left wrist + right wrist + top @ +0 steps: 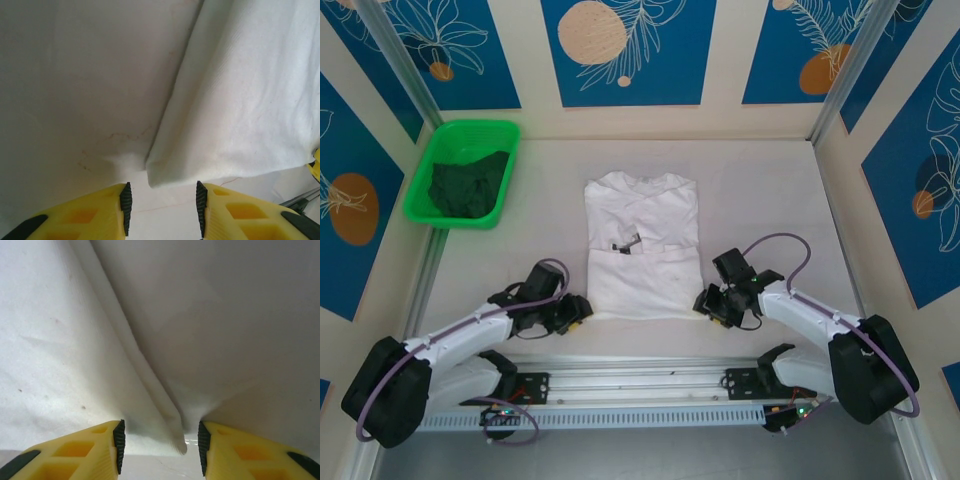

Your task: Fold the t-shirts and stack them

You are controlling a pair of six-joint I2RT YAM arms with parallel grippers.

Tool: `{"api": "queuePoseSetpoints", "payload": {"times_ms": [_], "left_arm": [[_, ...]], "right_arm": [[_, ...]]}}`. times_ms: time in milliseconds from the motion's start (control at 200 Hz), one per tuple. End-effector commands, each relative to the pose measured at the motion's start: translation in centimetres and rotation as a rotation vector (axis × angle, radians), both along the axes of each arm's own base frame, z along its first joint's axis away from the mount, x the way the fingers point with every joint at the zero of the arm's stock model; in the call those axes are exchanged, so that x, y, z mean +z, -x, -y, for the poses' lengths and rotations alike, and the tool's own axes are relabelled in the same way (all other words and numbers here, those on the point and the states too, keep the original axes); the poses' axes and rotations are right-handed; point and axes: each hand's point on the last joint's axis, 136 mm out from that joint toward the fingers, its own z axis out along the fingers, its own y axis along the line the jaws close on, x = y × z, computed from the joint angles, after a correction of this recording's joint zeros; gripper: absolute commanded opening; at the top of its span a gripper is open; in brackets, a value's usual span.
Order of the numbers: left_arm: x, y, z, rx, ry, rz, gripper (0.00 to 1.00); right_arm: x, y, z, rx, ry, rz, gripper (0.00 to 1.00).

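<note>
Surface: pale table [770, 190], matt, with faint marks close up in the left wrist view
Room: cream walls set with blue wall panels [628, 50] printed with white leaves and orange discs; metal frame posts [850, 60] in the corners
Near edge: slotted aluminium rail [640, 385], nearer than the white t-shirt, carrying both arm bases
White t-shirt [642, 250]: lies flat mid-table, sides folded in, collar at the far end
Black print [627, 243]: small mark on the white t-shirt's chest, too small to read
Green plastic tray [478, 126]: far-left of the white t-shirt, well apart
Dark green t-shirt [470, 185]: bunched inside the tray, its outline hard to make out
Left gripper [578, 310]: at the white t-shirt's near-left corner; in the left wrist view [164, 207] the fingers stand apart and the corner lies just ahead of them, ungrasped
Right gripper [705, 303]: at the white t-shirt's near-right corner; in the right wrist view [161, 447] the fingers stand apart, the folded edge reaching between the pads [119, 442] and clear of them
Wrist views add: layered hem and cloth weave
Cut off: the yellow fingers run off the bottom edge in both wrist views
</note>
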Motion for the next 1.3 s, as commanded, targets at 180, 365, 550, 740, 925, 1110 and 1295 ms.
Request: {"api": "queuePoseSetpoints", "payload": {"times_ms": [180, 365, 550, 740, 925, 1110, 1295], "left_arm": [[-0.5, 0.0, 0.2, 0.014, 0.020, -0.021, 0.41], [-1.0, 0.4, 0.4, 0.011, 0.034, -0.045, 0.41], [-1.2, -0.1, 0.9, 0.019, 0.059, -0.035, 0.39], [-1.6, -0.9, 2.0, 0.011, 0.097, -0.037, 0.32], [-2.2, -1.1, 1.4, 0.008, 0.051, -0.037, 0.17], [-1.3, -1.3, -0.6, -0.018, -0.083, 0.027, 0.01], [-0.2, -0.1, -2.7, -0.104, -0.207, 0.058, 0.00]], "right_arm": [[0.2, 0.0, -1.1, 0.027, -0.053, -0.005, 0.34], [0.0, -0.2, -1.3, 0.029, -0.054, -0.007, 0.20], [-0.1, -0.2, -1.3, 0.033, -0.050, -0.011, 0.14], [0.0, -0.1, -1.3, 0.039, -0.044, -0.015, 0.10], [0.1, -0.1, -1.2, 0.045, -0.040, -0.012, 0.06], [0.3, 0.1, -1.1, 0.060, -0.019, -0.013, 0.00], [0.9, 1.8, -1.7, 0.134, 0.028, -0.042, 0.00]]}}
